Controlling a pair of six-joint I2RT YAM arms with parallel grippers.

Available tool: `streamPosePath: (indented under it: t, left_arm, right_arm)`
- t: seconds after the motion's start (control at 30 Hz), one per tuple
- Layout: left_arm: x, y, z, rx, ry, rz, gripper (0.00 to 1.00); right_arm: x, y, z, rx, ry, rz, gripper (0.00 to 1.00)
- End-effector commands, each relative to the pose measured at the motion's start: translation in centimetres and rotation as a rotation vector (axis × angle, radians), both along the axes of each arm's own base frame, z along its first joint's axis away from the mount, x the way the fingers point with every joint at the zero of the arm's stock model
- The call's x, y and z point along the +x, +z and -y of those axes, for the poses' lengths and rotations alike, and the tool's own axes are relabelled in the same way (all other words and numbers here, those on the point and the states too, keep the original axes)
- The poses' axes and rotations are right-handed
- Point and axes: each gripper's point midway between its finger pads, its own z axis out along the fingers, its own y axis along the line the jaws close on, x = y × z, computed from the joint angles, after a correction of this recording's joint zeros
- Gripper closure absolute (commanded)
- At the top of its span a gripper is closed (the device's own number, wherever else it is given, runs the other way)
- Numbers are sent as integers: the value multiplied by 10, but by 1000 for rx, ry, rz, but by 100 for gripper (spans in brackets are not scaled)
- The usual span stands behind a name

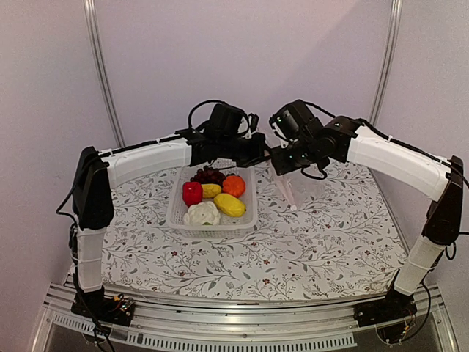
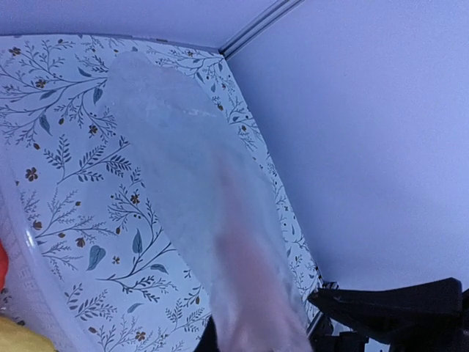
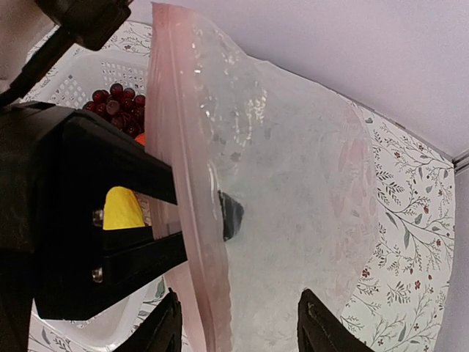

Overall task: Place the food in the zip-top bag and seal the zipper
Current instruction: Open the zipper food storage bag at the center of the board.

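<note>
Above floral tablecloth (image 3: 414, 242), the zip-top bag (image 3: 293, 183) looks clear, crinkly, pink-edged.

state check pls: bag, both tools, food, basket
bag: empty, held up by its edge; sealed or not, can't tell
left tool: shut on bag
right tool: open, fingers either side of bag edge
food: all in basket
basket: upright, loaded

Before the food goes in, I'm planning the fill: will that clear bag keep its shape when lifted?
Probably floppy: the zip-top bag hangs wrinkled from the left claw's pinch on its edge. Likely very light, being thin see-through film. Its mouth may sag shut, with only one edge gripped.
</note>
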Motion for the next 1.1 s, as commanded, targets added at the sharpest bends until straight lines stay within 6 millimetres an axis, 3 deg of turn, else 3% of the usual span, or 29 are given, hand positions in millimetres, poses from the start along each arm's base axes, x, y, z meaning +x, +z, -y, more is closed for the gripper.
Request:
streamPosePath:
  t: [0.0,0.17,0.37,0.53,0.6,0.73,0.8,0.9,1.07]
  left_arm:
    - [4,38,-8,-79,50,18,100]
    - [7,49,-12,-111,78,0,100]
    - [4,49,-13,-111,75,-9,100]
    - [2,53,-12,-121,63,-2,100]
    - [0,50,-11,-119,59,-7,100]
    - [-1,39,-12,-101,60,-38,100]
    - [0,34,-13,-90,63,-48,93]
    - [0,34,-14,-69,60,-41,76]
    - [0,38,-17,-27,57,-10,74]
  right_arm:
    - [-8,18,-8,49,14,20,46]
    - [2,-4,7,-99,-33,40,48]
    - [11,13,18,-133,-88,120,57]
    - [11,-7,19,-170,-80,95,59]
    - [12,-9,21,-174,-94,96,71]
    - [17,23,34,-129,-147,172,89]
    - [23,40,51,-121,-182,201,100]
    - [34,48,79,-131,-231,210,100]
    - [40,65,111,-128,-285,235,100]
